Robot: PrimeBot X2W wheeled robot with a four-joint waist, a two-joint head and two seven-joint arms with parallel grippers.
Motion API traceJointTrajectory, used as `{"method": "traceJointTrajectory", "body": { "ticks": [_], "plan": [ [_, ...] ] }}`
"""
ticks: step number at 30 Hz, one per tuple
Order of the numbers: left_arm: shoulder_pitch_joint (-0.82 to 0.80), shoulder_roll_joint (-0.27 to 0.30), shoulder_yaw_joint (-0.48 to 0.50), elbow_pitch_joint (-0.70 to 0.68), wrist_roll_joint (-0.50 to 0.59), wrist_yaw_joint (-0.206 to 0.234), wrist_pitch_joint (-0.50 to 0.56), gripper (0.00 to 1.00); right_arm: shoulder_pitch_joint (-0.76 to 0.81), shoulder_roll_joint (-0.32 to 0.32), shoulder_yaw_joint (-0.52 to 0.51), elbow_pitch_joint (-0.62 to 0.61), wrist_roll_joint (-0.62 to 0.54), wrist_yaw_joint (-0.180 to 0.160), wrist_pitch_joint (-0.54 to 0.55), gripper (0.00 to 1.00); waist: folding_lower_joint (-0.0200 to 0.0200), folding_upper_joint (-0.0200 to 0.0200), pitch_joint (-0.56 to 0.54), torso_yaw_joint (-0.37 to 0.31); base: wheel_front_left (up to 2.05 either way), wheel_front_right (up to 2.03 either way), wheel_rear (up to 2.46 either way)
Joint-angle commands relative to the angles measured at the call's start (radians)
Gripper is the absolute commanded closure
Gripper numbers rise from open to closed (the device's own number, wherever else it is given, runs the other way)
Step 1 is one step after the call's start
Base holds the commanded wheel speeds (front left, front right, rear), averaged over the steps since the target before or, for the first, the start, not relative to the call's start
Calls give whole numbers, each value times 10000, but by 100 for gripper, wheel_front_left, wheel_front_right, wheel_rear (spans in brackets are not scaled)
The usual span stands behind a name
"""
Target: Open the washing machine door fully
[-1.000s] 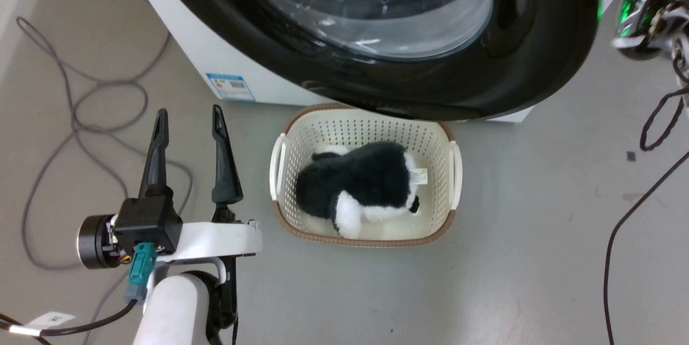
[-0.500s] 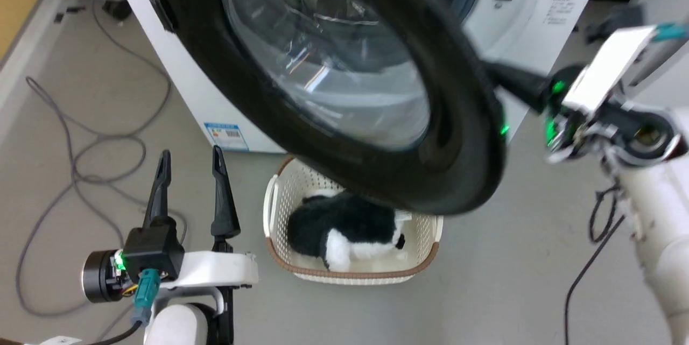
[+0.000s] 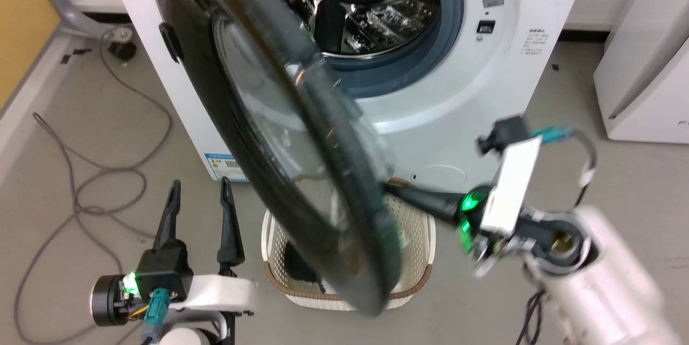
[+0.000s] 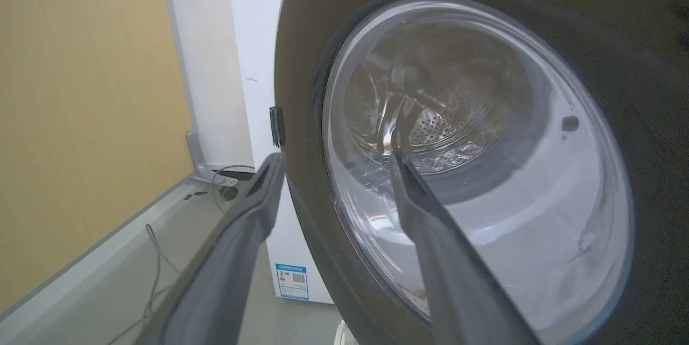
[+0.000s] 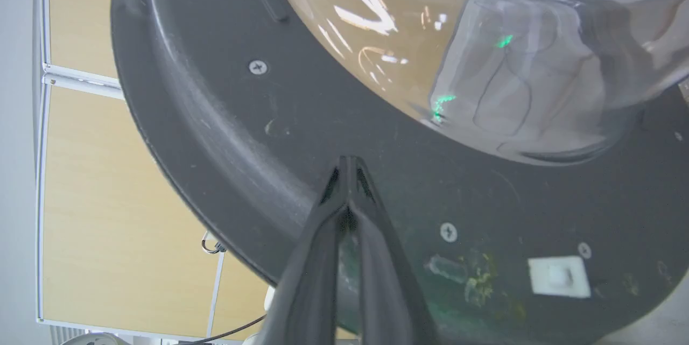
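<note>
The white washing machine (image 3: 484,92) stands at the back with its steel drum (image 3: 366,0) exposed. Its round black door (image 3: 258,135) hangs swung out on the left hinge, nearly edge-on to me. My right gripper (image 3: 389,189) is shut, and its tips touch the door's dark grey inner face (image 5: 242,135) just below the glass bowl (image 5: 484,38); the right gripper (image 5: 349,161) holds nothing. My left gripper (image 3: 200,183) stands open at the lower left, empty. In the left wrist view the left gripper (image 4: 335,156) points at the door's outer side (image 4: 635,38), apart from it.
A cream laundry basket (image 3: 417,210) sits on the floor under the door's lower edge, partly hidden by it. Grey cables (image 3: 81,189) loop across the floor at left by a yellow wall (image 3: 21,22). Another white appliance (image 3: 646,38) stands at right.
The head camera has tilted up. The door has swung out from facing me to nearly edge-on, and my shut right gripper has moved behind it onto the inner face. The left gripper stays open.
</note>
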Motion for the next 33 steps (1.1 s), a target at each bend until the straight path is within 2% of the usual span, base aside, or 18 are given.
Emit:
{"method": "traceJointTrajectory", "body": {
  "ticks": [1,11,14,18,23,27,30,33],
  "plan": [
    [137,8,9,32,48,-32,-51,0,280,161,94,-119,86,65,64,100,1,0,-97,2,0,0,0],
    [519,8,92,302,372,-22,-51,0,1741,748,719,-1248,-125,65,-103,100,1,0,-485,-18,0,0,0],
    [646,18,139,393,446,-70,-51,0,2003,696,282,-1772,-605,65,-997,100,1,0,-605,-55,0,0,0],
    [773,71,248,419,506,-100,-51,0,2200,489,-603,-2697,-1792,65,-3020,100,1,0,-700,-147,0,0,0],
    [863,79,403,352,521,-69,-51,0,2377,-198,-1057,-4055,-4486,65,-6791,100,1,0,-737,-312,0,0,0],
    [893,75,497,309,513,-48,-51,0,2615,-1292,-790,-3970,-7400,65,-9670,100,1,0,-747,-447,0,0,0],
    [930,73,575,268,511,-42,-51,0,2783,-1692,-1219,-3662,-10274,65,-10074,100,1,0,-744,-544,0,0,0],
    [962,71,651,229,513,-34,-51,0,3272,-1100,-2317,-4193,-12913,65,-10088,100,1,0,-738,-603,0,0,0]
  ]
}}
